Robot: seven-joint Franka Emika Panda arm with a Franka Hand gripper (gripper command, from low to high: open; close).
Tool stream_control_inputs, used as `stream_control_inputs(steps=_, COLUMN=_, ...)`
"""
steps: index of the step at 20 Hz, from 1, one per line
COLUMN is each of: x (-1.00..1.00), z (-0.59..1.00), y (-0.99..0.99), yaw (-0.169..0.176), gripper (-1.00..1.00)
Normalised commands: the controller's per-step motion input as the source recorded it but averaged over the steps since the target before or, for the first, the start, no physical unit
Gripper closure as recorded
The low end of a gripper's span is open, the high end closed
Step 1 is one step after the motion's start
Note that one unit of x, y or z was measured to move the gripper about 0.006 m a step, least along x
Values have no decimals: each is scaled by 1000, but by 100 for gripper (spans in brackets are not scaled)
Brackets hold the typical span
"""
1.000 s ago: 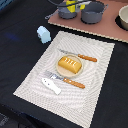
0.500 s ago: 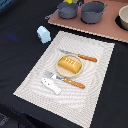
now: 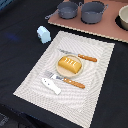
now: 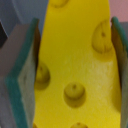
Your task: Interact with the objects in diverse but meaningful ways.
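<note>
Wrist view only — the yellow holed cheese wedge [image 4: 75, 65] sits between my pads [image 4: 22, 80], both pressed against its sides, jaws clamped on it. Exterior view only — bread loaf [image 3: 69, 64] on the placemat [image 3: 95, 100], blue block [image 3: 43, 34] beside it.

Dark table [image 3: 20, 55] w/ pale woven placemat [image 3: 95, 75]; pinkish board [image 3: 107, 31] at far edge holds grey pots [image 3: 93, 11].

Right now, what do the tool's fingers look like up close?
In the wrist view the tool shows two flat grey fingers, each faced with a teal-green pad. No cables or markings are visible. The arm itself is out of the exterior view.
</note>
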Motion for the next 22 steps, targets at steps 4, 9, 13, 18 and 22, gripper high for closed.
stream_control_inputs(steps=4, x=-236, z=-323, y=0, yaw=0, gripper=100)
stream_control_inputs(steps=9, x=-317, z=-319, y=16, yaw=0, gripper=100)
stream_control_inputs(steps=13, x=-334, z=-305, y=7, yaw=0, gripper=100)
stream_control_inputs(steps=18, x=-308, z=-309, y=0, yaw=0, gripper=100)
stream_control_inputs(steps=22, x=-353, z=-341, y=0, yaw=0, gripper=100)
